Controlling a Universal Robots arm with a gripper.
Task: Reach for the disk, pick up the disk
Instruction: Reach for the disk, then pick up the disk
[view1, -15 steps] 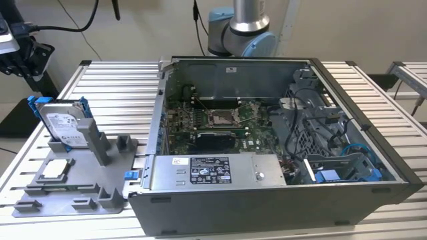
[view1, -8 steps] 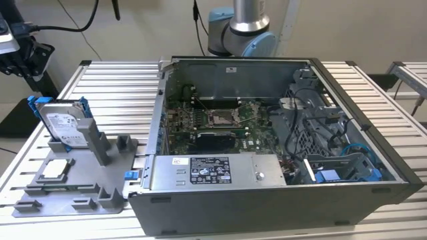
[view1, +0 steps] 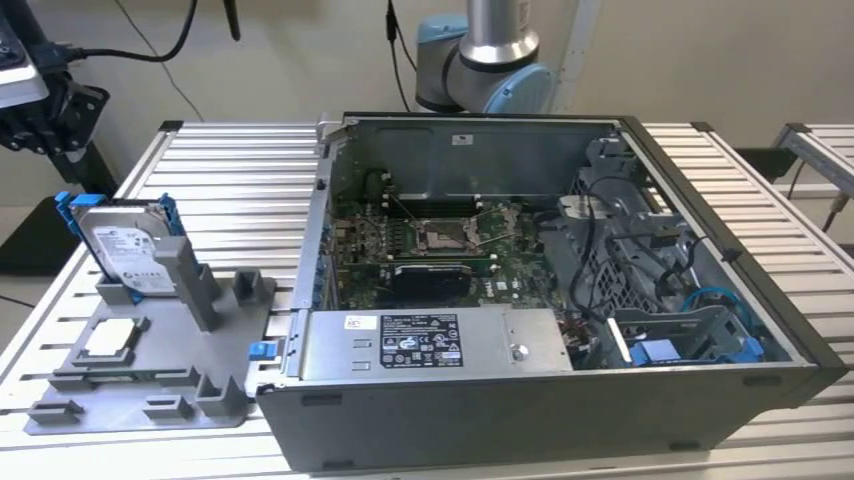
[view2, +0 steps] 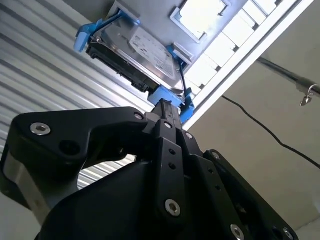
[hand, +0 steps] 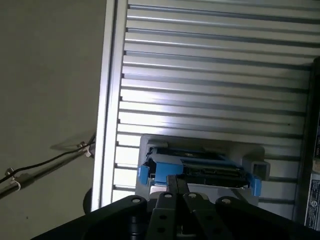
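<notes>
The disk stands upright on its edge in a slot of the grey fixture at the exterior view's left, its white label facing front and its blue bracket around it. My gripper hangs above and to the left of it, near the table's corner, apart from it. In the second wrist view the disk lies just beyond the black fingertips, which point at its blue bracket. The first wrist view has the disk edge-on just past the gripper. The fingers look closed together with nothing between them.
A small square silver chip lies flat on the fixture in front of the disk. An open computer case takes up the slatted aluminium table to the exterior view's right. The table edge and floor lie close to the left.
</notes>
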